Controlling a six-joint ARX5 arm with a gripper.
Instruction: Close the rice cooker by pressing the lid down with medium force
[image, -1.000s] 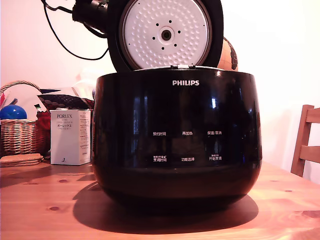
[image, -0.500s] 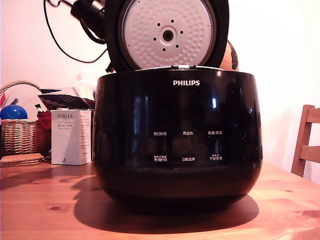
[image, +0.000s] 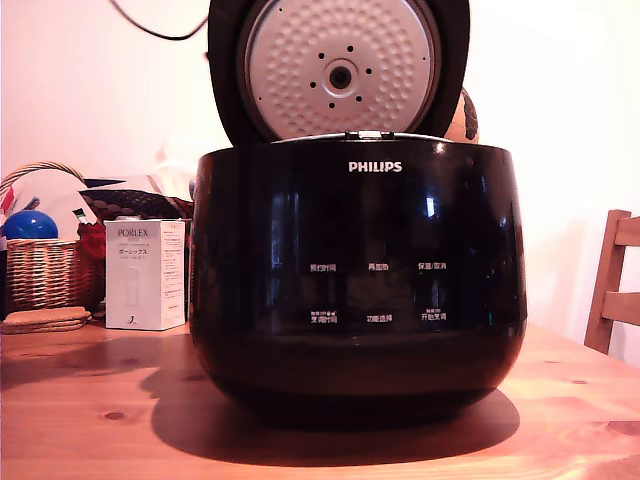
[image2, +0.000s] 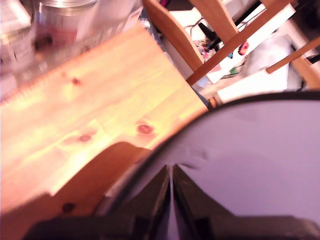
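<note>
Sitting centre on the wooden table: the rice cooker, glossy black, logo facing the exterior camera. Standing open above the body: the lid, hinged at the back, leaning slightly forward, dimpled metal inner face and centre hole showing toward the camera. Not appearing in the exterior view: arm or gripper, apart from a loop of dark cable at the top edge. Showing in the wrist view: the gripper with both fingers pressed together, only a thin seam between them, holding nothing, pointing along a smooth glossy curved surface, probably the lid's outer shell; contact with it impossible to confirm through the blur. Also appearing there: table planks and chair legs beyond the curve. Judging the step in hand: early closing, tip placed behind the raised lid, lid not yet tipped far. Calling next for a steady push forward and down on the shell, following the hinge arc, then firm moderate pressure near the front edge until latching. Standing well clear at the exterior view's left: white box and wicker basket.
</note>
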